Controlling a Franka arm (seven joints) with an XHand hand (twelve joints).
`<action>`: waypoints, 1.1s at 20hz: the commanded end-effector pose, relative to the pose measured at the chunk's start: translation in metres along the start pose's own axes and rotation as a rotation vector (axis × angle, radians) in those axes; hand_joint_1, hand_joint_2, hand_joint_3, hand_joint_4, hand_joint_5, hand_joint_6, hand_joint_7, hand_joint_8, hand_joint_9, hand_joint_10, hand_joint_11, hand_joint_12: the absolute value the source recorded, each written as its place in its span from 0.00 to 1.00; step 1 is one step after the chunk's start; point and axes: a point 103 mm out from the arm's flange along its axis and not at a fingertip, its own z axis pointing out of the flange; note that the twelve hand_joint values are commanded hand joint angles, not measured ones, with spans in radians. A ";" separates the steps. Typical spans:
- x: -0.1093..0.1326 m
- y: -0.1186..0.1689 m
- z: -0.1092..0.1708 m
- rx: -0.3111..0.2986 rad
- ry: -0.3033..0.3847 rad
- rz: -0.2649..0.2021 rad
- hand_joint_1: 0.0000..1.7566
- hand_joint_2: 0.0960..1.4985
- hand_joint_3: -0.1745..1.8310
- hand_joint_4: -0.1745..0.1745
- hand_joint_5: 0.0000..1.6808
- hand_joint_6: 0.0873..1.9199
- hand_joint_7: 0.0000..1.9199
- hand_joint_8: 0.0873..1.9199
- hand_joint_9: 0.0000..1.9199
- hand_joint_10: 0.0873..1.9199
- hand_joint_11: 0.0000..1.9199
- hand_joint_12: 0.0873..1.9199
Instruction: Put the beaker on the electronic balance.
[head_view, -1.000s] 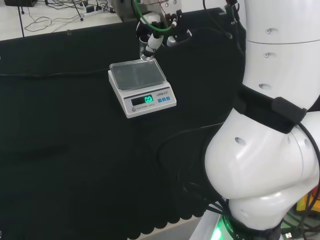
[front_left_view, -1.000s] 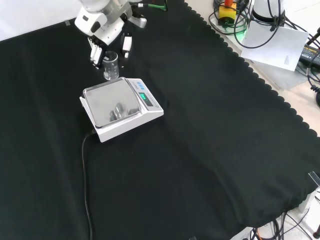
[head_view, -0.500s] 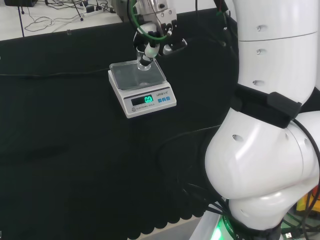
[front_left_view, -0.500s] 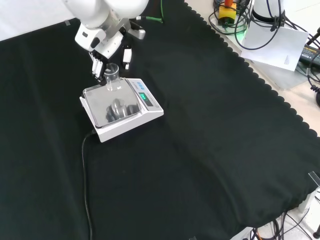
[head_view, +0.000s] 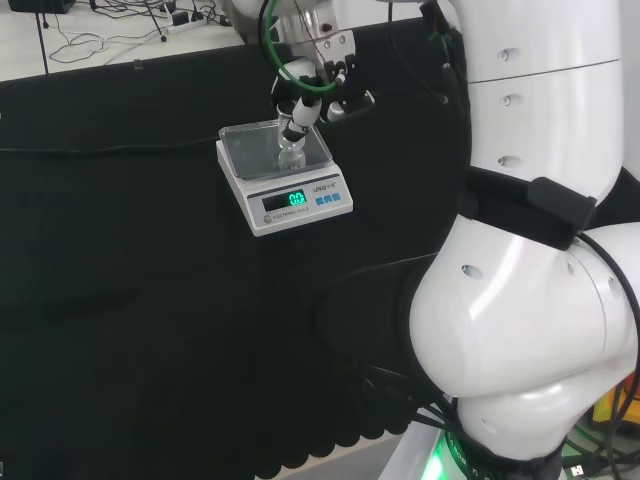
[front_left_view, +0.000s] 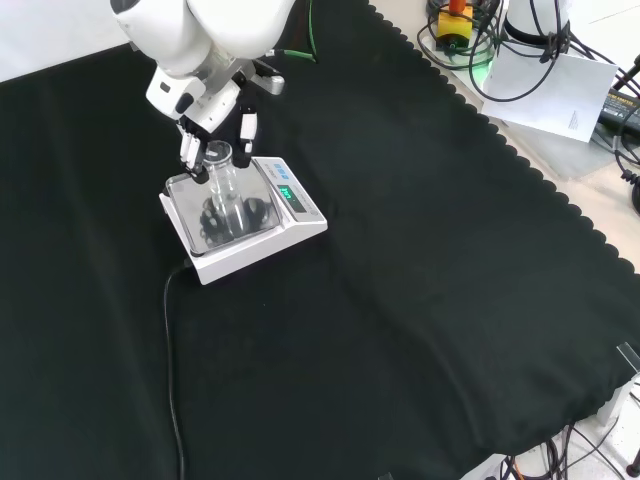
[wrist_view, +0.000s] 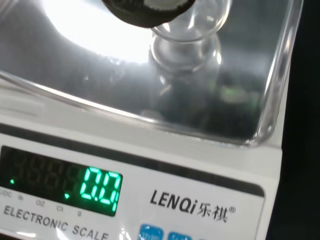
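Upper left of the front view: black-and-white robot hand pinching small clear glass beaker above white electronic balance's steel pan; early release risks tipping.

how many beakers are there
1: the beaker is over the balance's pan, held in the hand. Clear glass is hard to see, so another might go unnoticed.
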 end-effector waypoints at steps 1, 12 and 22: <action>-0.004 0.005 0.010 0.008 0.025 0.010 0.65 0.75 0.09 0.00 0.54 0.57 0.58 0.36 0.68 0.25 0.68 0.33; -0.003 0.004 0.003 0.010 0.023 0.019 0.65 0.76 0.09 0.00 0.54 0.57 0.58 0.36 0.68 0.25 0.69 0.32; -0.005 0.004 0.004 0.020 0.039 0.030 0.62 0.75 0.09 0.29 0.54 0.57 0.52 0.38 0.70 0.20 0.79 0.30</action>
